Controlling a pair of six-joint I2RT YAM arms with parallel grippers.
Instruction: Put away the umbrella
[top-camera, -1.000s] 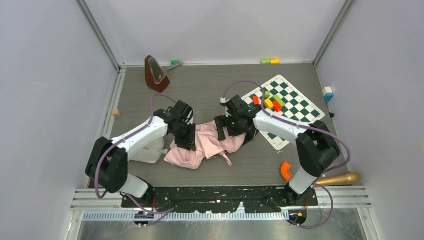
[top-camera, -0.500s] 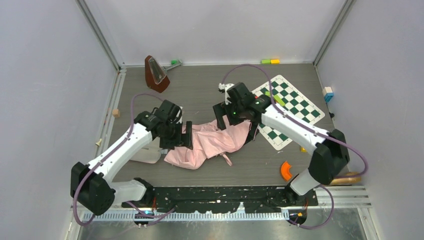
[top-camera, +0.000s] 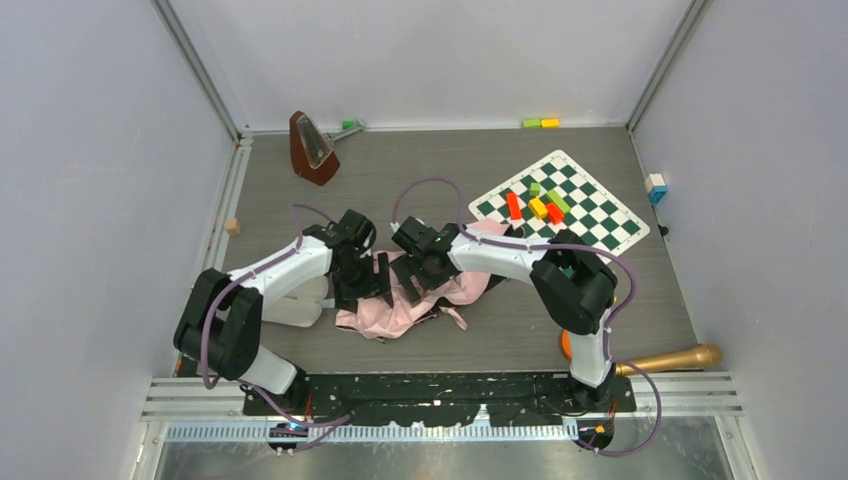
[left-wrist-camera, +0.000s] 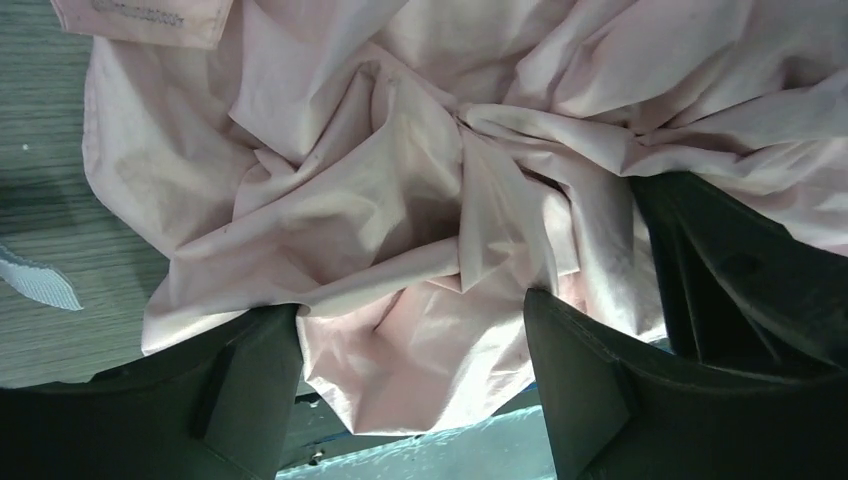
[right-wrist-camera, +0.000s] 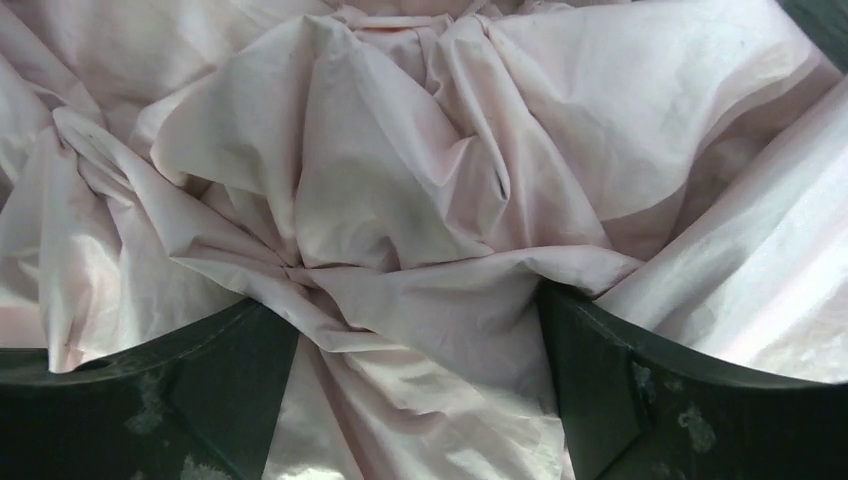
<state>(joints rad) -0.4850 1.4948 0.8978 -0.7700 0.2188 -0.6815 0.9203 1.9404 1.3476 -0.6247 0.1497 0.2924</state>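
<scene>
The umbrella (top-camera: 395, 315) lies as a crumpled heap of pale pink fabric on the grey table, its handle and ribs hidden. My left gripper (top-camera: 372, 282) is at the heap's left edge, open. In the left wrist view folds of the umbrella (left-wrist-camera: 400, 200) bulge between its wide-apart fingers (left-wrist-camera: 250, 390). My right gripper (top-camera: 420, 275) presses down on the middle of the heap from the right, open too. Its fingers (right-wrist-camera: 600, 390) straddle a bunched ridge of the umbrella (right-wrist-camera: 400, 200). The two grippers stand close together.
A brown metronome (top-camera: 312, 148) stands at the back left. A chessboard (top-camera: 590, 215) with coloured blocks lies to the right. A gold microphone (top-camera: 670, 358) and an orange piece (top-camera: 566, 346) lie near the front right. A white object (top-camera: 295, 308) sits under my left arm.
My right gripper swung left and came down on the middle of the fabric. My left gripper opened wide and shifted slightly. The fabric is bunched tighter.
</scene>
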